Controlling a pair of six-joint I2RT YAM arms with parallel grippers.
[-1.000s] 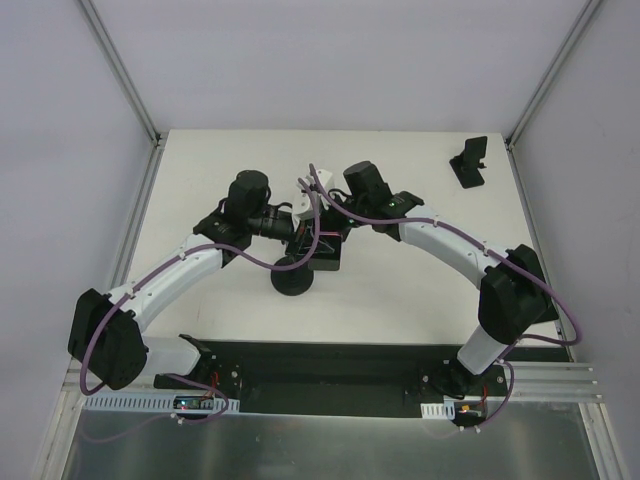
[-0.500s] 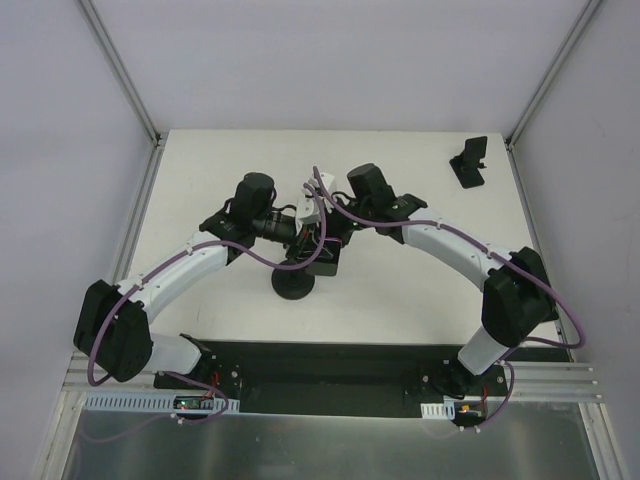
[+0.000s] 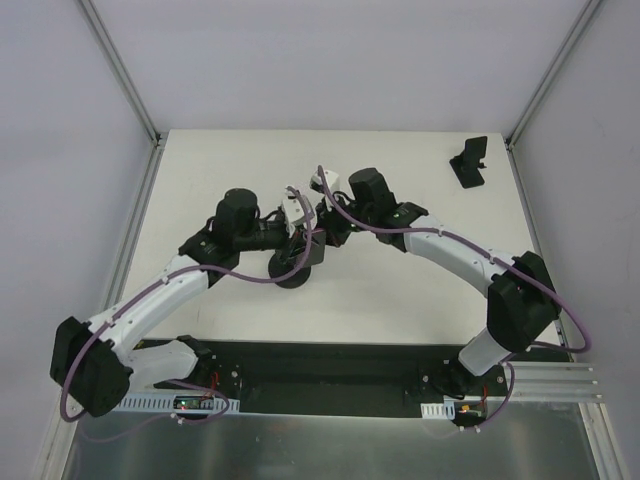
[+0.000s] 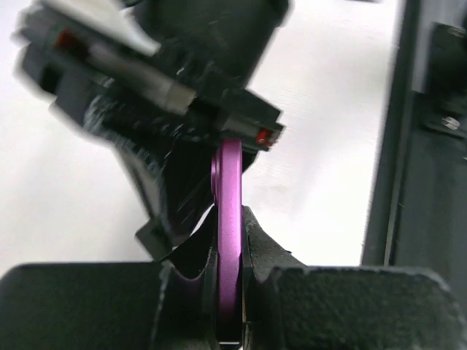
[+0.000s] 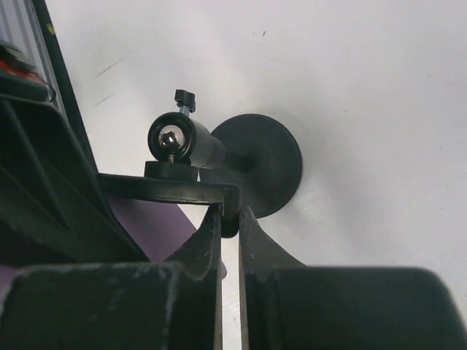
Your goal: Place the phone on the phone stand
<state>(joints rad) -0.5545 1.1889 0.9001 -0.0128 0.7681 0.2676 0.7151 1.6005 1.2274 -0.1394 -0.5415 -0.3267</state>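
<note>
Left gripper (image 4: 230, 240) of mine is clamped on the phone (image 4: 229, 175), with its purple edge showing between the fingers, roughly mid-bench (image 4: 321, 109). Over on the other side, my right gripper (image 5: 230, 222) is pinched shut on the cradle lip of the phone stand (image 5: 266, 164). The phone's tucked right up against that cradle, above the stand's round base.

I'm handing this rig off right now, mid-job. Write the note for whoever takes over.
Left claw: shut on the phone, on its purple edge.
Right claw: shut on the holder lip of the round-base stand, mid-table.
Done: phone gripped and brought against that holder; purple shows just behind the lip.
Unclear: whether it is seated.
A small L-shaped stand sits untouched, far right corner.
Left: seat the phone, check it rests, open both claws.
</note>
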